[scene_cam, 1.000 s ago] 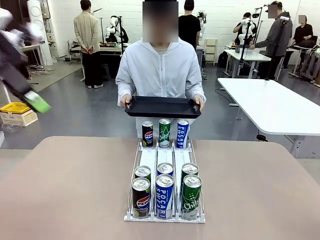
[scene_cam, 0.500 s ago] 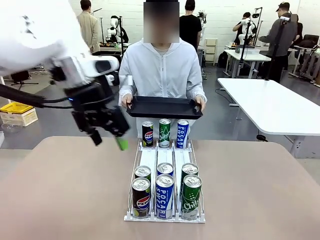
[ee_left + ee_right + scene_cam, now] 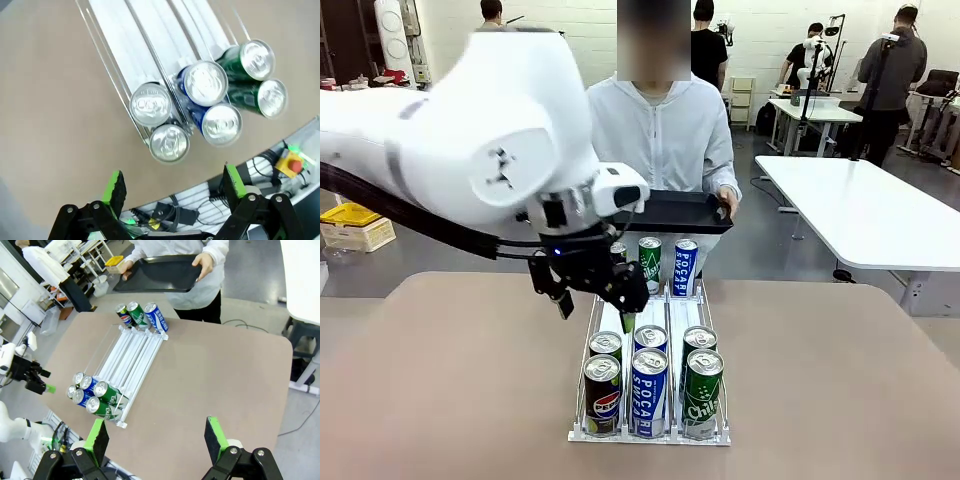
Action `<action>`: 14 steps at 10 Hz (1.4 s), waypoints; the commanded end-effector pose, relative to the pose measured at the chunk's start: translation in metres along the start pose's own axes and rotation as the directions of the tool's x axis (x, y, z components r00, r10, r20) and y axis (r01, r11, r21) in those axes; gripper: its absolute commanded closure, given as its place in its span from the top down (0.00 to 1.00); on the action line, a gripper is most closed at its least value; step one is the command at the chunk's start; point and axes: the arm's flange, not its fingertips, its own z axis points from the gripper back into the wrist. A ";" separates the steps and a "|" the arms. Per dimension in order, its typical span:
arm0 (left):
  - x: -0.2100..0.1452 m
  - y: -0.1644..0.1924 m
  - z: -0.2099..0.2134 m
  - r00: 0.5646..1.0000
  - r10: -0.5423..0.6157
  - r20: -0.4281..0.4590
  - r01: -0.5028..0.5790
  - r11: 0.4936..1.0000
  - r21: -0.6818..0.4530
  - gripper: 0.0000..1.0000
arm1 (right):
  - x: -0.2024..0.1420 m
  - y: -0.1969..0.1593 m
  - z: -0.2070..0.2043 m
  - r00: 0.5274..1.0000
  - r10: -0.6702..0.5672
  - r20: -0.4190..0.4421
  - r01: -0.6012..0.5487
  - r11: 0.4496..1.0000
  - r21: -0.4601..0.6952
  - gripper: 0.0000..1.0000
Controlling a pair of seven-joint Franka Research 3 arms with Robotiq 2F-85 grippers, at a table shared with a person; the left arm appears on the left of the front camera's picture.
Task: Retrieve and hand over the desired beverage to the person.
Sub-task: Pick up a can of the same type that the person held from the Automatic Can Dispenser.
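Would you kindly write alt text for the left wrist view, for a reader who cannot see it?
The open left claw, green-padded, hovers above six cans standing in pairs at one end of a clear three-lane rack on a brown table. One pair is green, one blue, and the third shows little but its silver tops.
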 end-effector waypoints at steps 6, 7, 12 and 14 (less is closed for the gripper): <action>0.018 -0.013 -0.009 1.000 -0.005 0.013 0.005 0.998 0.061 1.00 | -0.001 -0.001 -0.001 1.000 0.012 0.008 -0.012 0.999 0.030 1.00; 0.018 -0.013 -0.009 1.000 -0.005 0.013 0.005 0.998 0.061 1.00 | -0.001 -0.001 -0.001 1.000 0.012 0.008 -0.012 0.999 0.030 1.00; 0.023 -0.014 -0.010 1.000 -0.015 0.005 0.015 0.999 0.050 1.00 | -0.001 -0.001 -0.001 1.000 0.012 0.008 -0.012 0.999 0.030 1.00; 0.023 -0.056 -0.023 0.987 0.107 0.121 -0.126 0.980 0.156 1.00 | -0.001 -0.001 -0.001 1.000 0.012 0.008 -0.012 0.999 0.030 1.00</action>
